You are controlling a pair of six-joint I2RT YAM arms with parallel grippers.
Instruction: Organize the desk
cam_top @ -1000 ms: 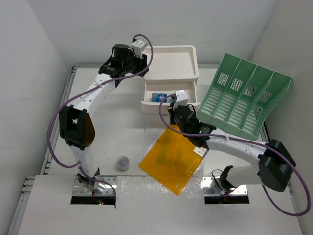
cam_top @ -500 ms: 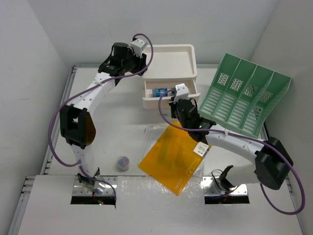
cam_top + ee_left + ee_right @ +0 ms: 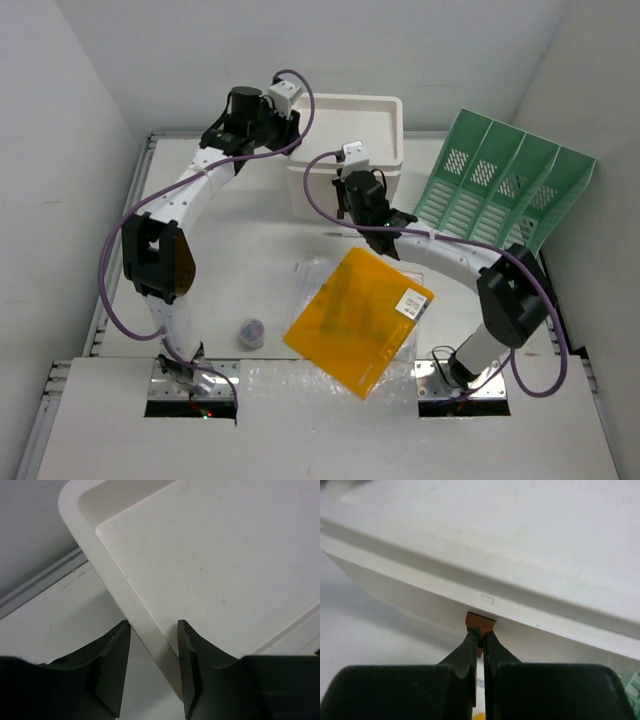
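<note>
On the white desk (image 3: pixel 250 240) a white drawer box (image 3: pixel 350 120) stands at the back, its drawer closed. My left gripper (image 3: pixel 290 130) straddles the box's left rim (image 3: pixel 150 630), one finger outside the wall and one inside the top tray, both touching it. My right gripper (image 3: pixel 350 185) is shut, its tips (image 3: pixel 481 632) pressed against a brown tab (image 3: pixel 480 620) on the drawer front (image 3: pixel 445 605). The drawer's contents are hidden.
A yellow folder (image 3: pixel 355 320) lies on the desk in front of the box, over a clear sleeve (image 3: pixel 310 275). A green slotted file rack (image 3: pixel 500 200) leans at the right. A small round jar (image 3: pixel 251 331) sits near the left arm's base.
My right gripper has travelled toward the back, and the drawer that stood open with a blue item inside is now closed. My left gripper's jaws have narrowed slightly on the rim.
</note>
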